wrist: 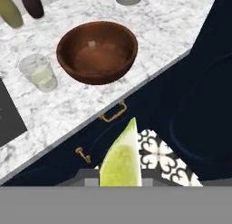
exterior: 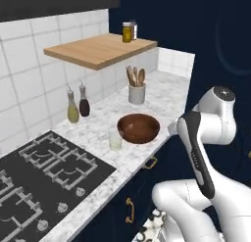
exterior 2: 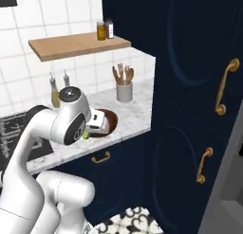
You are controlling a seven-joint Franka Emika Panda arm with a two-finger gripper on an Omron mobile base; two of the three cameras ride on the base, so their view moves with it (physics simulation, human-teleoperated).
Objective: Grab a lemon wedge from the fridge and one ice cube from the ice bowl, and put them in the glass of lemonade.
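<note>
My gripper (exterior 2: pixel 88 132) is shut on the lemon wedge (wrist: pixel 121 159), a pale yellow-green slice that stands point-up at the bottom of the hand view. It hovers off the counter's front edge, over the floor and navy cabinet fronts. The dark-brown ice bowl (wrist: pixel 97 52) sits on the marble counter ahead, with one small pale ice cube (wrist: pixel 92 45) inside. Left of the bowl stands the glass of lemonade (wrist: pixel 40 72), also seen at the counter's front, glass (exterior: pixel 115 141) beside bowl (exterior: pixel 138 128). The fridge is out of view.
Two spouted bottles (exterior: pixel 78 106) and a white utensil crock (exterior: pixel 137 93) stand behind the bowl. A black cooktop (exterior: pixel 44 177) lies to the left. A wooden shelf (exterior: pixel 100 50) hangs above. Tall navy cabinets (exterior 2: pixel 190 86) with gold handles close the right side.
</note>
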